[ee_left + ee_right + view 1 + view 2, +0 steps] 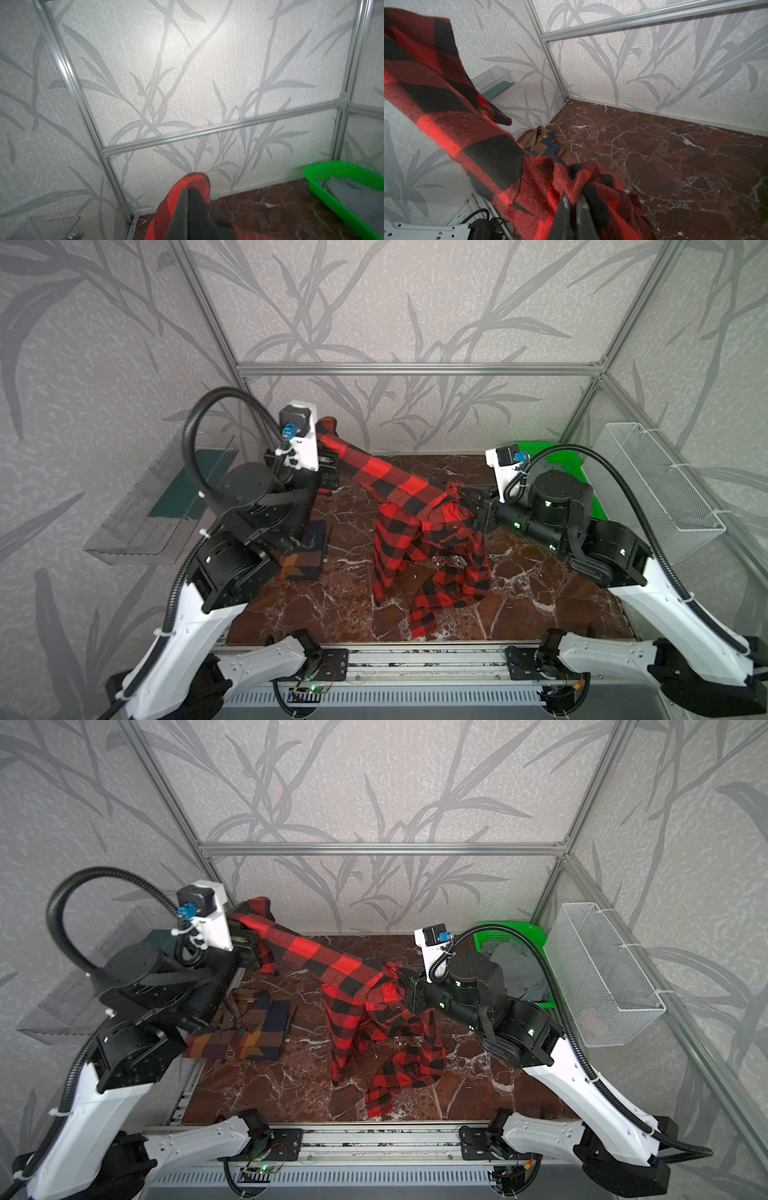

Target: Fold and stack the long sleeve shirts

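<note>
The red-and-black check shirt [432, 556] hangs in the air between my two grippers in both top views, its tails and one sleeve trailing onto the marble table [332, 610]. My left gripper [327, 472] is raised at the back left and shut on the end of the other sleeve [197, 180], which is stretched taut. My right gripper [466, 495] is shut on bunched fabric [571, 178] near the shirt's shoulder, above mid-table. The brown, orange and maroon plaid shirt [245, 1031] lies folded at the left, partly under my left arm.
A green basket [513, 930] holding grey cloth [517, 969] stands at the back right behind my right arm. A white wire basket [602, 977] hangs on the right wall. A clear plastic tray [158, 506] hangs on the left wall.
</note>
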{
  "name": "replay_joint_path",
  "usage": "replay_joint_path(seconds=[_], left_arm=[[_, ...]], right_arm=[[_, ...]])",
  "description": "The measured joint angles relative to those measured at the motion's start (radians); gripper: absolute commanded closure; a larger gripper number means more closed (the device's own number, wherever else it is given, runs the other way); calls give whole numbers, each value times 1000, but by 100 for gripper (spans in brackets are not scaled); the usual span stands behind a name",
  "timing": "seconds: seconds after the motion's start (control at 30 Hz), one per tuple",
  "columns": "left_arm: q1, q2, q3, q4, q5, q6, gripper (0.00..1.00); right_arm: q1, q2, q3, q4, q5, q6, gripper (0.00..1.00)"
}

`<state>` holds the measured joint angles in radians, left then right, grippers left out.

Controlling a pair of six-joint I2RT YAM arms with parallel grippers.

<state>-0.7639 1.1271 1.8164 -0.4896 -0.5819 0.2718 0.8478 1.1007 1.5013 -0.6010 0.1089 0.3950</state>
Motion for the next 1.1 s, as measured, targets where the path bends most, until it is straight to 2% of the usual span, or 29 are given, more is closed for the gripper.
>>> replay_joint_path(seconds=[0.1,0.17,0.43,0.6,0.8,0.93,1.1], left_arm=[[0,139,167,-97,25,27,100],[0,189,211,-135,35,44,100],[-37,272,282,-222,23,107,100],[-71,299,319,-224,-27,143,100],[-79,332,366,-222,-103,143,100],[-79,365,416,-239,-150,102,100],[-79,424,504,-293,-236,11,100]], right_arm=[[-65,-11,-26,-19,-26,-2,60],[-98,-15,-31,-42,-38,-8,48],[-108,-16,-31,-83,-117,-83,26],[-48,-17,-79,-35,-154,-104,21],[142,-14,-270,99,-79,-76,23],[293,26,-355,188,40,-20,26],[459,131,-382,299,219,71,26]])
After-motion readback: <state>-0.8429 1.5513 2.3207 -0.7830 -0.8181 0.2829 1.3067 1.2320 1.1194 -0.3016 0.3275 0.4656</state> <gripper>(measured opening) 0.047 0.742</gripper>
